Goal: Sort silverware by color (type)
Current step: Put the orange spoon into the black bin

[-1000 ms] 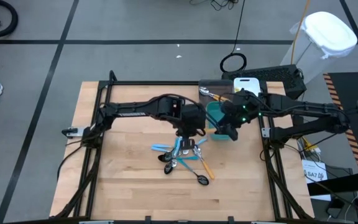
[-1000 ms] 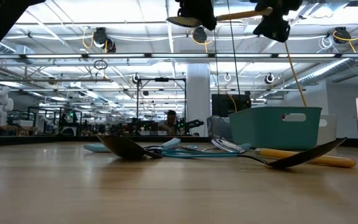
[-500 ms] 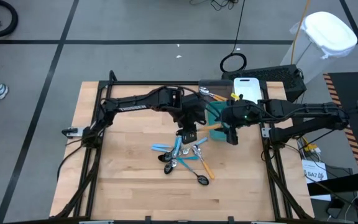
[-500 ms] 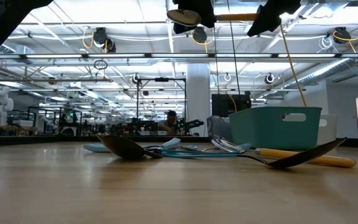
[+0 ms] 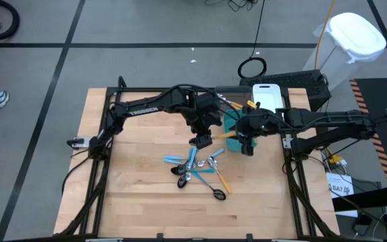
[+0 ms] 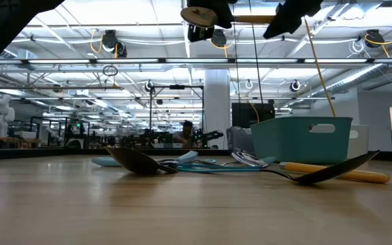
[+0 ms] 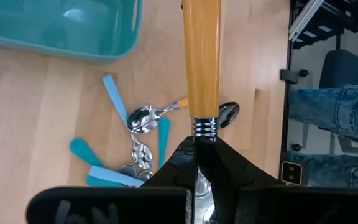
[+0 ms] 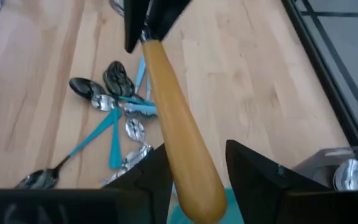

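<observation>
Utensil (image 7: 201, 59): rigid, light, smooth orange handle. Left gripper (image 7: 197, 163) clamps its metal neck; right gripper (image 8: 194, 180) jaws open around handle end.

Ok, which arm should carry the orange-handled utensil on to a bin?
Right, probably. Its open pincer straddles the free end of the orange-handled utensil and sits beside the teal bin. The left pincer, shut on the neck, would only need to release.
</observation>
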Robot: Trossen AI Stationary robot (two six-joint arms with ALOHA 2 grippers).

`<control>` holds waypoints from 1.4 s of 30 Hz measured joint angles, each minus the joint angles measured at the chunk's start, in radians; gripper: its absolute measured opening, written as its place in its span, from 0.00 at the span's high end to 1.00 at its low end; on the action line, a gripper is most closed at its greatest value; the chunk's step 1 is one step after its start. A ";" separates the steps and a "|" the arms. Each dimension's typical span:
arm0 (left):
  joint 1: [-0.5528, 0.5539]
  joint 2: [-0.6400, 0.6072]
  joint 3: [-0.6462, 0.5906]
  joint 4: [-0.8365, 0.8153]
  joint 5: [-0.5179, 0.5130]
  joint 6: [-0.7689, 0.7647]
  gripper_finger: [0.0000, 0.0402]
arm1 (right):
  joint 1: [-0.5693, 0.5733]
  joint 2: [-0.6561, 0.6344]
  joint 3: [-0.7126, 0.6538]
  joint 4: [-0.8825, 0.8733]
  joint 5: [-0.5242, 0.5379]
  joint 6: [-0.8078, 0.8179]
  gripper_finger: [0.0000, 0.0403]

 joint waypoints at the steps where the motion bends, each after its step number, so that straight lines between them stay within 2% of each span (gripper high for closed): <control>1: 0.000 0.000 0.000 0.000 0.001 0.001 0.95 | 0.001 0.000 0.000 0.007 -0.003 0.002 0.65; 10: -0.003 0.000 0.000 0.000 -0.007 0.042 0.95 | 0.000 0.000 0.000 0.021 -0.109 0.111 0.65; 17: -0.009 0.000 0.000 0.000 -0.021 0.083 0.95 | 0.000 0.000 0.000 0.052 -0.160 0.173 0.72; 22: -0.016 0.000 0.000 0.000 -0.025 0.117 0.95 | 0.001 0.000 0.000 0.052 -0.186 0.186 0.82; 27: -0.025 0.000 0.000 0.002 -0.028 0.123 0.95 | 0.001 0.000 0.000 0.046 -0.215 0.204 0.83; 30: -0.032 0.000 0.000 0.003 -0.065 0.126 0.94 | 0.001 0.000 0.000 0.040 -0.211 0.215 0.83; 33: -0.048 0.000 0.000 0.010 -0.174 0.124 0.85 | 0.000 0.000 0.000 0.025 -0.200 0.227 0.83; 37: -0.076 0.000 0.000 0.014 -0.305 0.147 0.67 | 0.000 0.000 0.000 -0.012 -0.180 0.247 0.83; 40: -0.096 0.000 0.000 0.024 -0.414 0.084 0.54 | 0.000 -0.004 0.000 -0.062 -0.157 0.248 0.83; 42: -0.102 0.000 0.000 0.023 -0.437 0.036 0.48 | 0.000 -0.008 0.000 -0.102 -0.153 0.248 0.83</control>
